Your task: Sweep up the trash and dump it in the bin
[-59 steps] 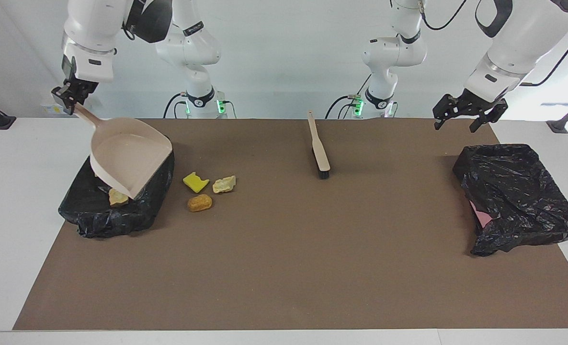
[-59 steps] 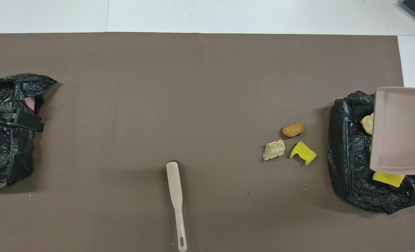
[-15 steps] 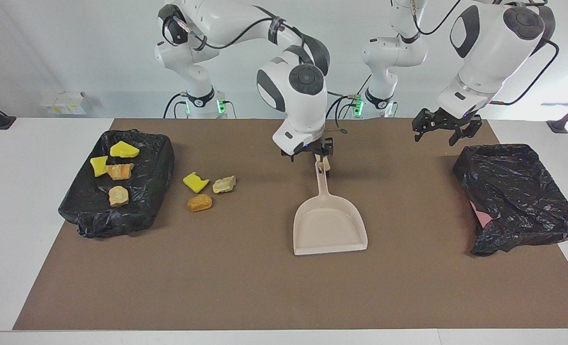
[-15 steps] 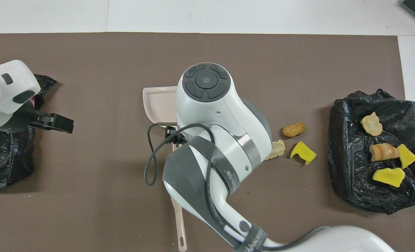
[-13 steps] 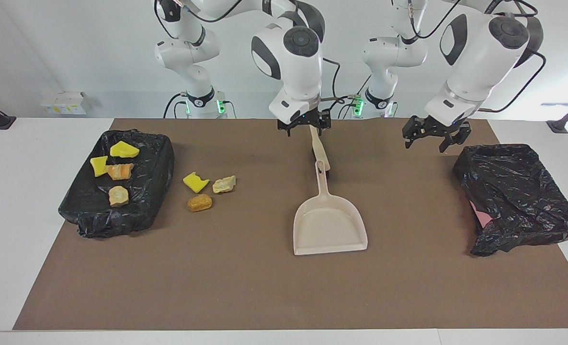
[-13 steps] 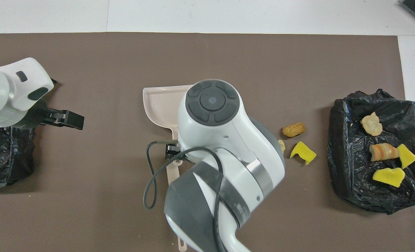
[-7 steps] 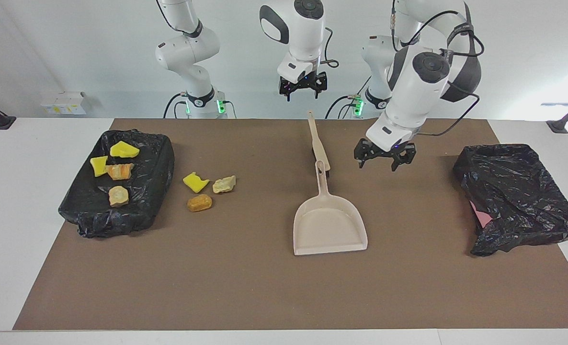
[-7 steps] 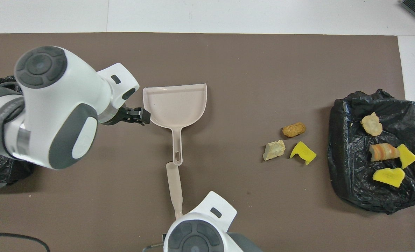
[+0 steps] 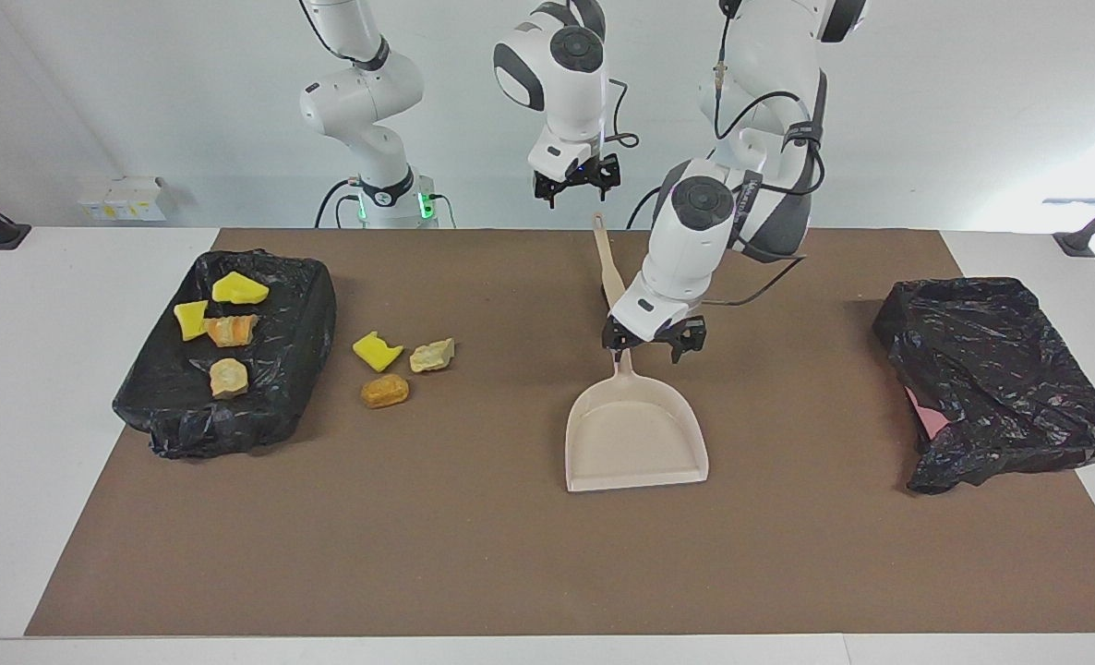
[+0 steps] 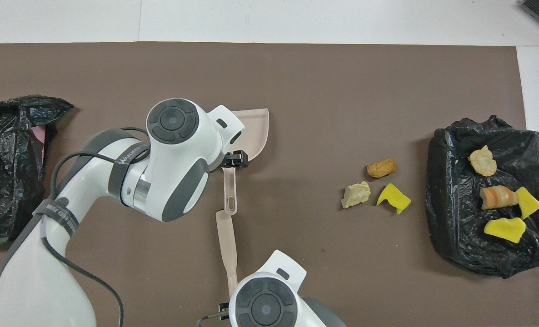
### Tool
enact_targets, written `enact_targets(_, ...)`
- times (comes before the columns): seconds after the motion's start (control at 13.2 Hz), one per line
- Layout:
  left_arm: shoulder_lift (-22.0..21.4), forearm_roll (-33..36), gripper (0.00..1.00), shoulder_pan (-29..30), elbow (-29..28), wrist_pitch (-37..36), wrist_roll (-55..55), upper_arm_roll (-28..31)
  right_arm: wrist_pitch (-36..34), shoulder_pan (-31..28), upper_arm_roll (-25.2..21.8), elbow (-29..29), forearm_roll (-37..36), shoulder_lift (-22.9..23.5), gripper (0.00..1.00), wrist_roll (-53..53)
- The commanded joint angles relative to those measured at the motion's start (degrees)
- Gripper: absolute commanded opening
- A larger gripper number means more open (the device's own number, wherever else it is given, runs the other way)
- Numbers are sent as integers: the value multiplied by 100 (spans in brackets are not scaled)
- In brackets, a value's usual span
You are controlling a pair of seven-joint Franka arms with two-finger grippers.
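The beige dustpan (image 9: 635,443) (image 10: 253,131) lies flat mid-table, its handle pointing toward the robots. My left gripper (image 9: 651,344) (image 10: 235,159) hangs open just over that handle where it joins the pan, with nothing held. My right gripper (image 9: 577,185) is open and raised above the near end of the brush (image 9: 610,268) (image 10: 226,240). Three pieces of trash lie on the mat beside the bin: yellow (image 9: 377,351) (image 10: 393,198), pale tan (image 9: 432,355) (image 10: 356,194) and orange-brown (image 9: 385,392) (image 10: 381,168). Several more pieces rest on the black-bagged bin (image 9: 280,351) (image 10: 456,218).
A second crumpled black bag (image 9: 991,369) (image 10: 6,181) with a pink patch showing sits at the left arm's end of the table. The brown mat (image 9: 474,554) covers most of the table, with white table edge around it.
My left gripper has swung from beside the black bag at its end of the table to low over the dustpan handle. My right gripper has come down and pulled back toward its base.
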Motion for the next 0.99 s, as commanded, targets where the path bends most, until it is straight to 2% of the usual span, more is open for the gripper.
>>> enact_targets(0.0,-363,-1,100,-158,-655,335,-124,94,373,53,-11,-111,180,53,100,-174)
enact_targets(0.46,-451,-36,100,-273,-1017,607,-221,85,1218,563,-11,-137,180,792,100,11)
enact_targets(0.61,-486,-45,75,-273,-1087,617,-273,77,1307,563,-11,-207,171,810,100,2)
enact_targets(0.76,-556,-54,64,-273,-1246,678,-291,77,1333,572,-11,-312,171,810,100,-59)
enact_targets(0.84,-557,-54,48,-273,-1255,713,-291,77,1350,633,-20,-383,171,784,100,-68)
enact_targets(0.91,-548,-54,23,-273,-1229,714,-283,77,1412,634,-11,-427,171,766,100,-68)
